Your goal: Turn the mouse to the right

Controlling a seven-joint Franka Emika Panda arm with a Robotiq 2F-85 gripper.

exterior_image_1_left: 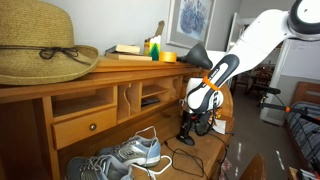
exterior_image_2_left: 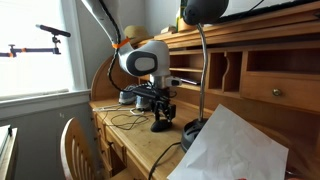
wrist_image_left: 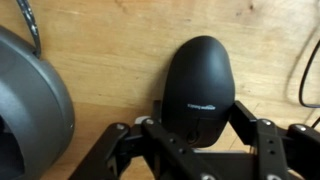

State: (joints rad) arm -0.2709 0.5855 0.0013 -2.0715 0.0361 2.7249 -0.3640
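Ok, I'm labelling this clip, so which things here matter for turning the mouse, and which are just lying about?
Part of the job:
- the mouse
- the gripper, jaws on either side of the mouse

Just lying about:
- sneakers
- straw hat
- lamp
- sheet of paper

Arm [exterior_image_1_left: 256,42]: is showing white rounded shells, upper right.
Wrist band [exterior_image_1_left: 208,80]: is glowing orange.
Gripper [wrist_image_left: 198,140]: is showing black bars, round pivots, bottom edge.
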